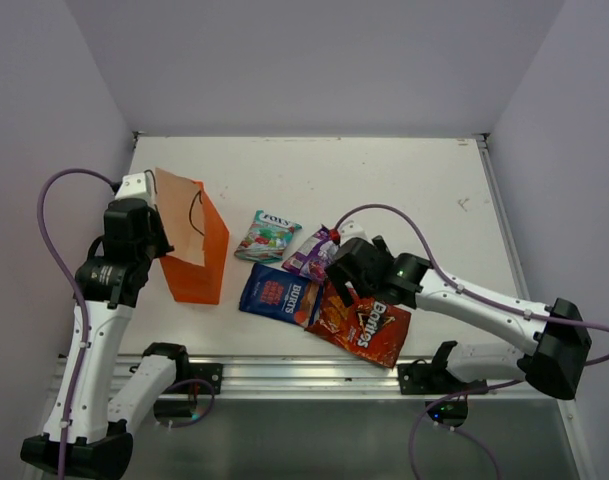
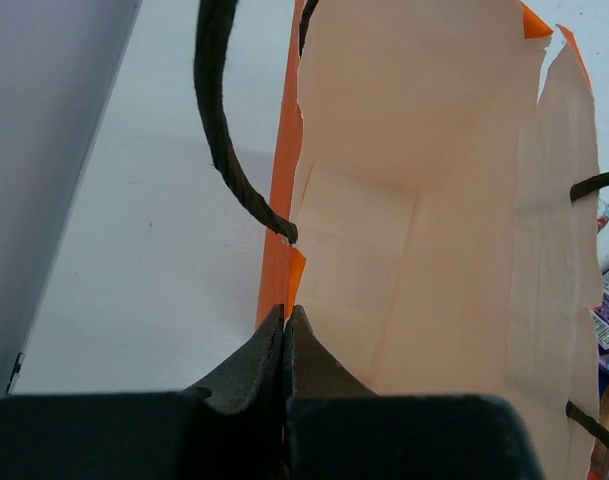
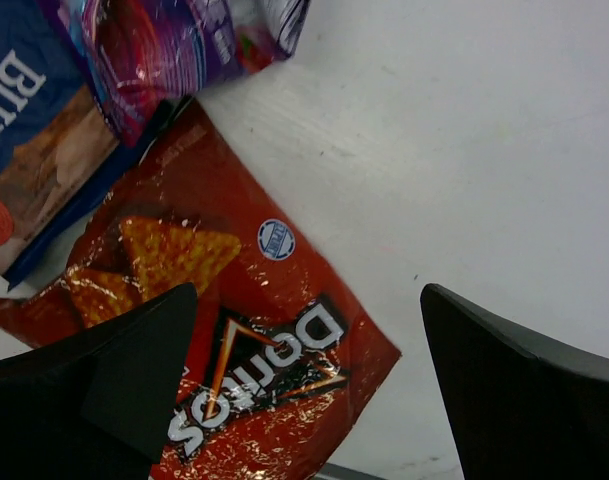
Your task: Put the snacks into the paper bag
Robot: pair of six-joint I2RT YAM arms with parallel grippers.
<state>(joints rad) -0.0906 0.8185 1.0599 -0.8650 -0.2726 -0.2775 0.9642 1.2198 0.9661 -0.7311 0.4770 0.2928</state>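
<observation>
Glossy red-orange Doritos bag (image 3: 254, 350), flat

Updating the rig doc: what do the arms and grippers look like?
Left arm and right arm: white links, black joint housings and bases, with a purple cable looping off each. Left gripper and right gripper: matte black, tapered fingers. Small green light on the right wrist. No sleeves or logos visible.
</observation>
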